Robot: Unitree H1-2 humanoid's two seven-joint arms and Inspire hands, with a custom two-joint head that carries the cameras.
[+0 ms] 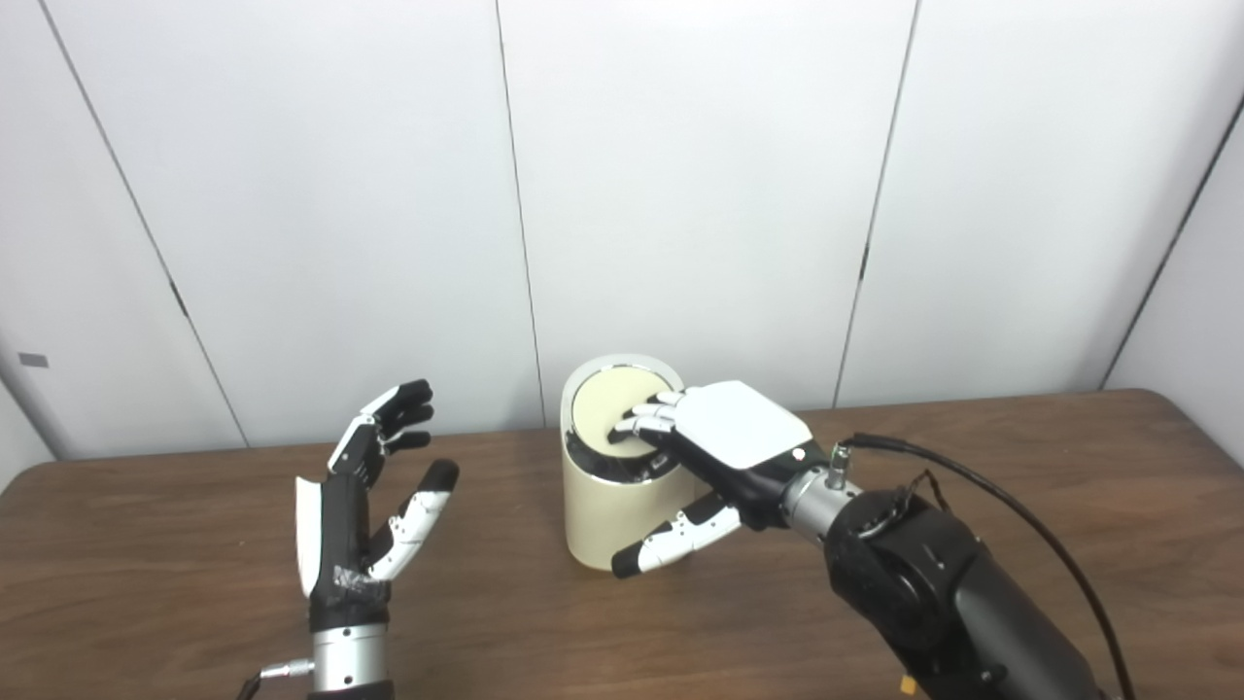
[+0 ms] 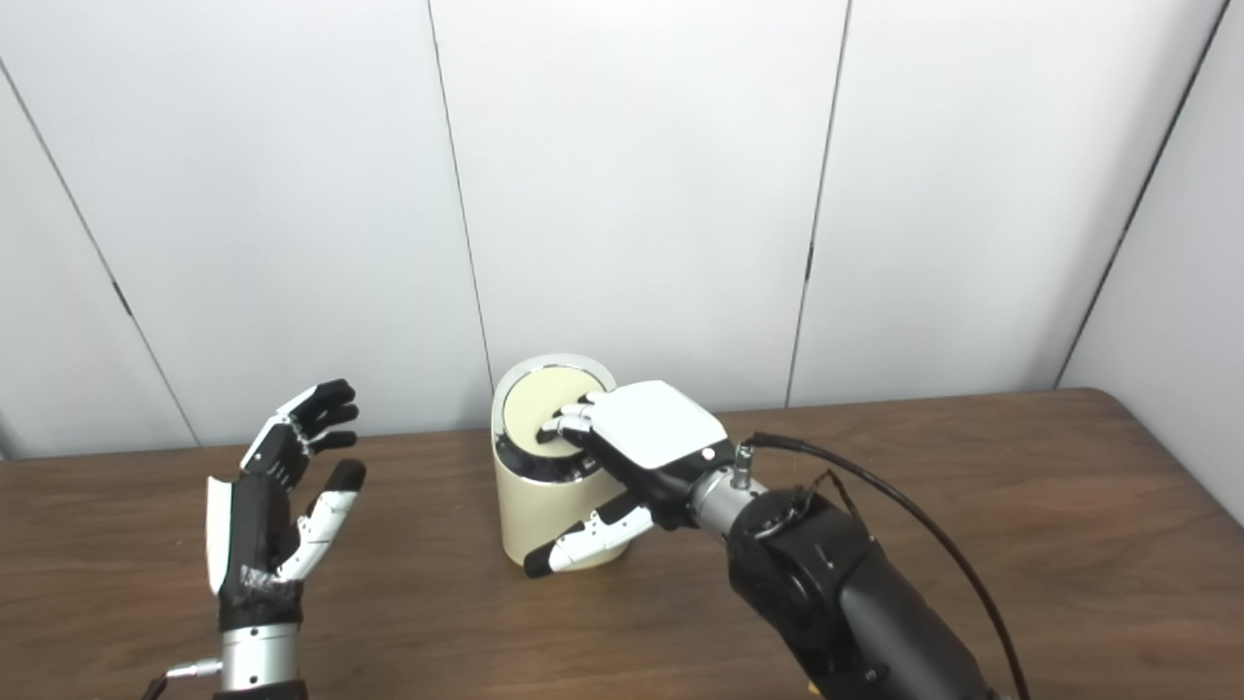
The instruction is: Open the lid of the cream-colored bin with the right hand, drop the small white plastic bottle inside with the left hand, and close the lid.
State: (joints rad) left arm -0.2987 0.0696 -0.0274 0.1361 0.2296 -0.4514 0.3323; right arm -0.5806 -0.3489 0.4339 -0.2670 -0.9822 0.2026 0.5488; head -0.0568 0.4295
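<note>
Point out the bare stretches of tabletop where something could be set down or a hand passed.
The brown wooden table is bare right of the black right arm, out to its rounded far corner. A narrower patch lies between the open left hand and the cream-colored cylindrical bin. It is crowded at the bin, where the right hand rests on the lid.
</note>
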